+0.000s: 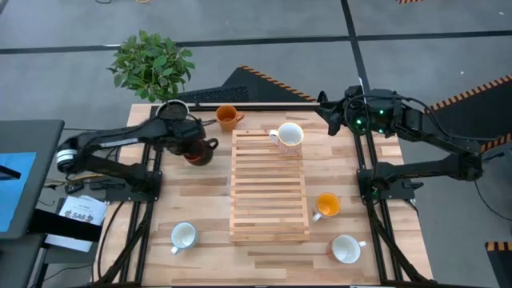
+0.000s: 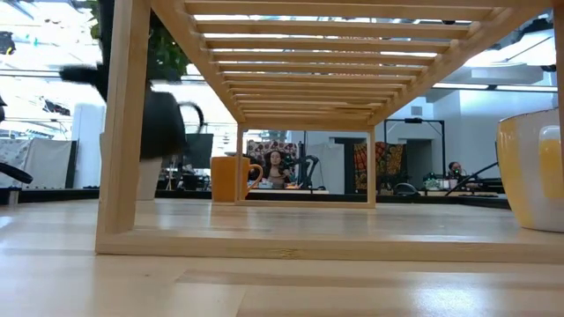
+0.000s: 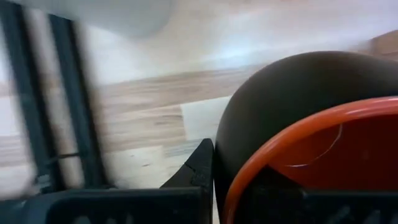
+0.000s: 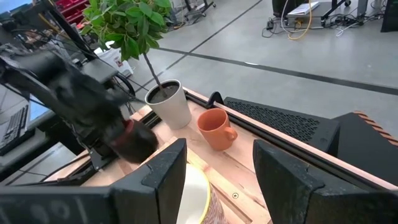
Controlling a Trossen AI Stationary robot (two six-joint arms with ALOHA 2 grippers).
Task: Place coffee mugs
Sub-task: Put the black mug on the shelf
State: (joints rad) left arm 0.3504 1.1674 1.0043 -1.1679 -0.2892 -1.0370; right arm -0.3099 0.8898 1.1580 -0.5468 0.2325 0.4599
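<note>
On the bench a slatted rack sits mid-way, with a white mug on its far end; the high view shows two more white mugs at the near edge and an orange mug right of the rack. The right wrist view adds the plant pot beside another orange mug. The left hand is clamped on the dark mug, left of the rack; the right hand hangs open over the white mug, empty.
</note>
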